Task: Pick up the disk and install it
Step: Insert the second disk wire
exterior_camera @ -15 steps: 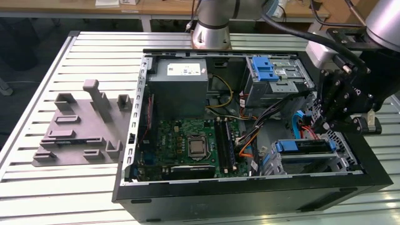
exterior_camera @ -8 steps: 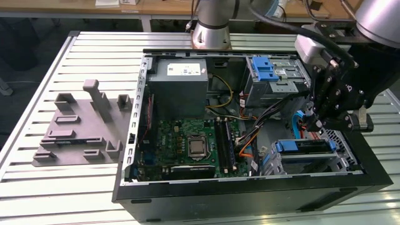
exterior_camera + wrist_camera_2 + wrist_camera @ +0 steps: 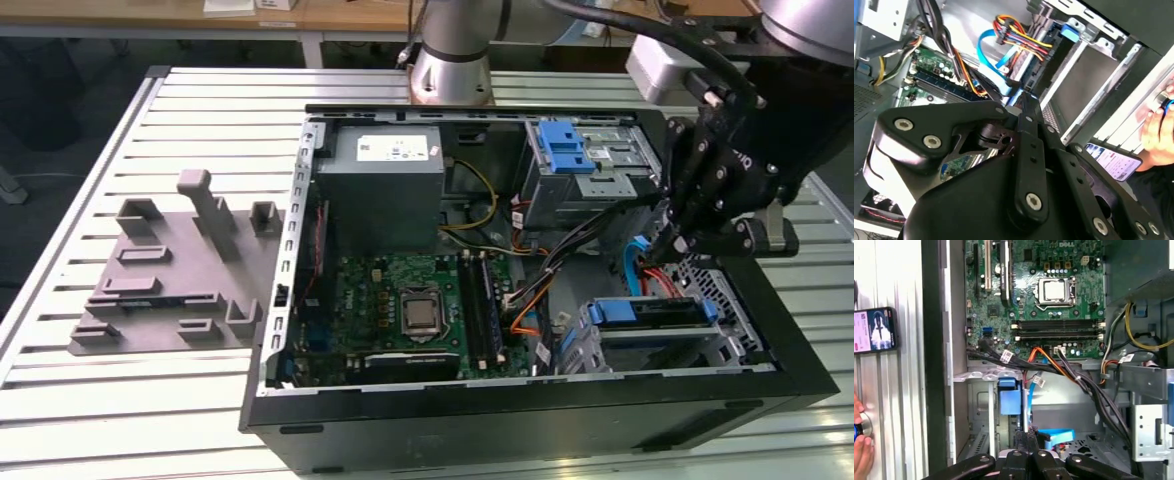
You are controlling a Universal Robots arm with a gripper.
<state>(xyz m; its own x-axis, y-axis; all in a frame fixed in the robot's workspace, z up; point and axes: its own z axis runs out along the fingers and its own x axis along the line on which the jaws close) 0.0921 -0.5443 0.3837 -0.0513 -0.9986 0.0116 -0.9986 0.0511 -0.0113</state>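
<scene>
The gripper hung low inside the computer case, its fingers drawn together with nothing between them. The disk apparently sat in the bay beside the fingertips, probably to be pressed home.

Your gripper hangs inside the open computer case, hemmed in close by the case's side wall, with loose black cables and a blue cable just beside it. Below it, the drive cage with its blue latch blocks a straight descent. Past the cables, you have open room over the motherboard; outside the wall, a hand and phone sit on the tabletop.
</scene>
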